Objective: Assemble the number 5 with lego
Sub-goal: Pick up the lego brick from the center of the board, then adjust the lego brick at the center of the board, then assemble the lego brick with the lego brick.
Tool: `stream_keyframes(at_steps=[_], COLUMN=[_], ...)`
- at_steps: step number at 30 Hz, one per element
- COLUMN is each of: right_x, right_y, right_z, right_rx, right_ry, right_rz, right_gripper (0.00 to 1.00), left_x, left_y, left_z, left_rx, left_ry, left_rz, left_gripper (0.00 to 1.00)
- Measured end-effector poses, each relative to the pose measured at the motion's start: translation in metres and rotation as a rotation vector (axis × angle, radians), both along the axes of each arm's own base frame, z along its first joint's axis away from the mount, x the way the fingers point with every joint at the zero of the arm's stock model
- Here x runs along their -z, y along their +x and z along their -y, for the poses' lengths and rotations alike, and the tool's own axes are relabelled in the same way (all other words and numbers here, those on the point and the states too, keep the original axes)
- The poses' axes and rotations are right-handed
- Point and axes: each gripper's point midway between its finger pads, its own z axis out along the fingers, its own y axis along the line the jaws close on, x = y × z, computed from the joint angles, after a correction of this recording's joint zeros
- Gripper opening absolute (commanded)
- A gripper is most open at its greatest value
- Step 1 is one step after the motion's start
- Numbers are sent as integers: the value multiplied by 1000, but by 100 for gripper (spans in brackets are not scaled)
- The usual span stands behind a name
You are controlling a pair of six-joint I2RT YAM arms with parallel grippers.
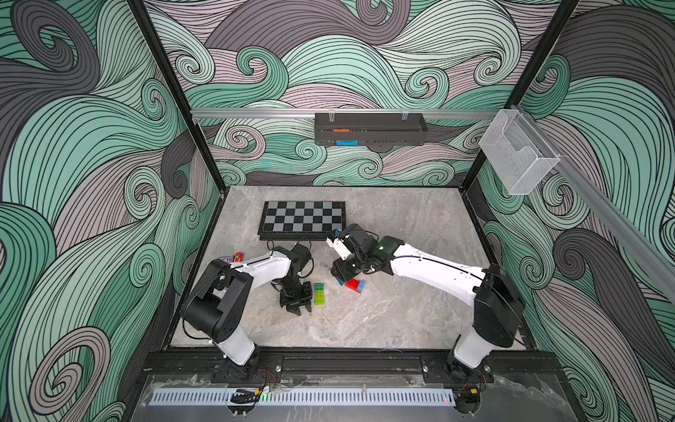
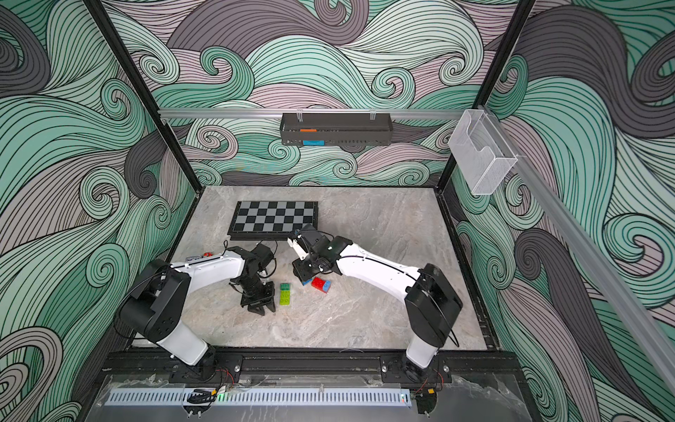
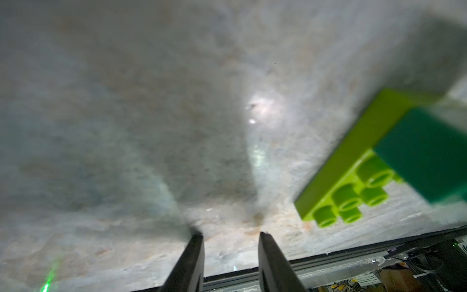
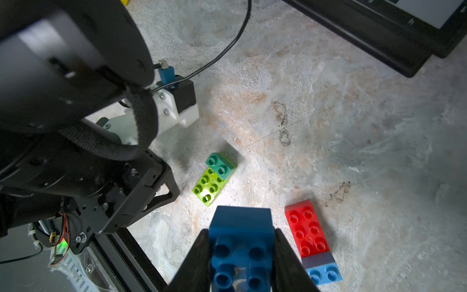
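Observation:
My right gripper [image 4: 240, 230] is shut on the dark-blue brick [image 4: 241, 225], held well above the table; in a top view the gripper [image 1: 338, 276] hangs beside the red brick [image 1: 353, 284]. The red brick [image 4: 307, 231] lies studs up with the tiny light-blue brick [image 4: 323, 274] joined at one end. The long lime-green brick [image 4: 208, 185] lies flat, the tiny dark-green brick [image 4: 221, 165] pressed on its far end. My left gripper [image 3: 230, 234] stands open and empty, its tips on the table just left of the lime-green brick [image 1: 320, 296].
A black-and-grey checkered board [image 1: 302, 217] lies at the back of the table. A black tray [image 1: 369, 129] with orange and cyan pieces hangs on the rear rail. A clear holder [image 1: 515, 153] hangs on the right rail. Small red and dark items [image 1: 233, 257] sit at the left edge.

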Motion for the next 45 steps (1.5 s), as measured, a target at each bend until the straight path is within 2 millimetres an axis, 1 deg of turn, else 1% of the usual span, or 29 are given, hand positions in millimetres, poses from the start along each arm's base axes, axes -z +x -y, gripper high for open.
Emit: stream_keyframes(at_steps=[4,9,12,16,20,22,24,26,30,32,34,37,40,43,45], right_x=[13,28,33,32,31,28,25,21,11,11,12,21,33,46,54], right_y=[-10,-19,-20,-18,-16,-16,-16,-16,-9,-7,-5,-4,-4,-5,-4], right_z=[17,30,31,30,28,26,22,15,-7,-19,-31,-45,-54,-59,-60], right_rx=[9,12,12,14,8,-2,-25,-54,-143,-198,-259,-343,-416,-485,-517], right_ry=[-22,-46,-48,-38,-27,-19,-7,5,30,31,25,2,-31,-74,-107], right_rz=[-16,-39,-42,-35,-30,-29,-27,-28,0,11,21,33,30,23,16], right_gripper=[34,33,34,33,33,33,33,33,33,33,33,33,33,33,33], left_x=[0,0,0,-2,-3,-5,-8,-15,-41,-49,-53,-56,-61,-64,-62], left_y=[8,17,25,37,48,50,48,44,35,33,32,30,30,32,31], left_z=[16,33,45,60,71,72,68,58,30,11,-11,-37,-46,-48,-49], left_rx=[44,95,123,156,172,176,178,174,134,71,-19,-143,-210,-246,-261], left_ry=[6,19,12,-26,-71,-88,-86,-69,-48,-44,-37,-31,-46,-70,-82], left_rz=[11,41,68,132,198,226,247,275,331,347,353,354,364,364,349], left_gripper=[38,38,37,37,37,37,38,40,43,46,47,48,49,49,49])
